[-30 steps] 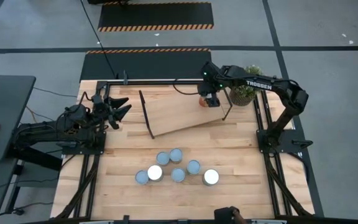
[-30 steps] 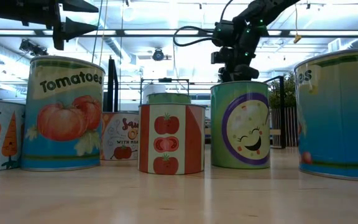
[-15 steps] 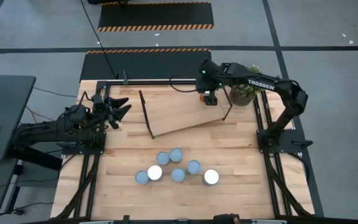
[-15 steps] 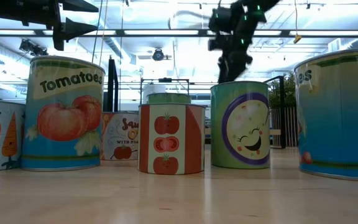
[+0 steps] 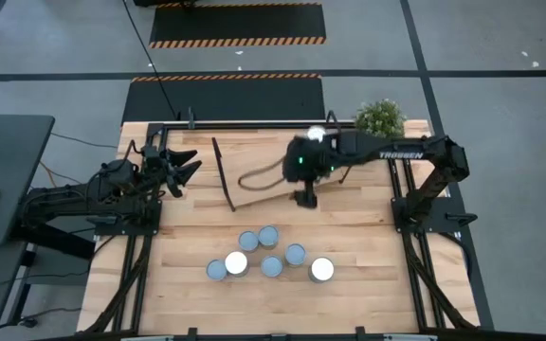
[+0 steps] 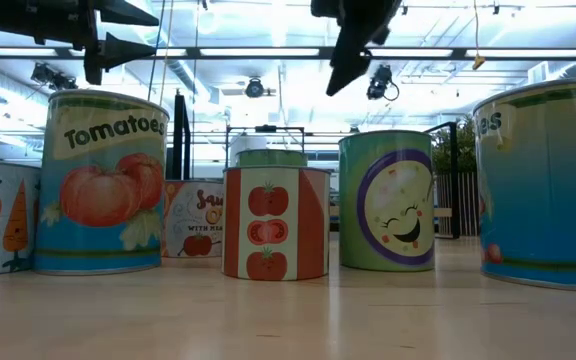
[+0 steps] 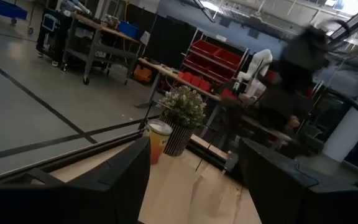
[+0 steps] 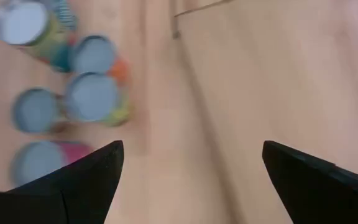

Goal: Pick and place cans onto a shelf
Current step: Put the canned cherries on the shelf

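Several cans [image 5: 268, 254] stand in a cluster on their bases near the table's front middle; the low view shows them close up [image 6: 275, 222]. One more can [image 5: 316, 134], white-topped, stands at the far right end of the shelf [image 5: 263, 170], next to the plant; the left wrist view shows its orange side [image 7: 159, 140]. My right gripper [image 5: 303, 197] hangs open and empty above the shelf's near edge, pointing steeply down toward the cluster [image 8: 91, 96]. My left gripper [image 5: 186, 161] waits open at the table's left side, level, facing the shelf.
A potted green plant [image 5: 379, 116] stands at the far right corner behind the shelf. The shelf's black frame ends [image 5: 224, 175] rise at its left and right. Bare tabletop [image 5: 368, 237] lies between the shelf and the can cluster.
My right gripper has swung from the can at the shelf's far right end toward the table's near and left side, rising and rolling its wrist, its fingers still open. The can stays upright on the shelf.
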{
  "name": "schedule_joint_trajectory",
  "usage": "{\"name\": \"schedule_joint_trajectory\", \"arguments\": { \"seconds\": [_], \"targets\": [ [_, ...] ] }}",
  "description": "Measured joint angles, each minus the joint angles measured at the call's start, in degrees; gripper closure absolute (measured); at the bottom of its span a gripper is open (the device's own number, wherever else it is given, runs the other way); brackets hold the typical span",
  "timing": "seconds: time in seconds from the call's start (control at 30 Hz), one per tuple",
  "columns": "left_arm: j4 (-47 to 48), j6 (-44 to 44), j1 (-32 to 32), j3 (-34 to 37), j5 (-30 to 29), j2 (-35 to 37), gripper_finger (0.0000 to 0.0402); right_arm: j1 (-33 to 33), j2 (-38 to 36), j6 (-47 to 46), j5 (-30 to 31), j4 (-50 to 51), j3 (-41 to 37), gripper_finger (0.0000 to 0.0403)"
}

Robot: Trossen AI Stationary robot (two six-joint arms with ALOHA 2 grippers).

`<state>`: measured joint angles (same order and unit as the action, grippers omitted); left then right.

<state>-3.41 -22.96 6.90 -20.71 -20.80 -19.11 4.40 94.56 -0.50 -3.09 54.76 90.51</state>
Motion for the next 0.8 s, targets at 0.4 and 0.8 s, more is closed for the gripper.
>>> {"name": "schedule_joint_trajectory", "arguments": {
  "seconds": [0.4, 0.8],
  "targets": [
    [1.3, -3.6, 0.0, 0.0, 1.5, 0.0, 0.0154, -19.3, -2.9, -14.5, 2.4, 14.7, -7.8, 0.0024],
    [1.3, -10.9, 0.0, 0.0, 0.6, 0.0, 0.0154, -38.1, -10.2, -29.8, 5.3, 1.1, -23.9, 0.0046]
  ]
}}
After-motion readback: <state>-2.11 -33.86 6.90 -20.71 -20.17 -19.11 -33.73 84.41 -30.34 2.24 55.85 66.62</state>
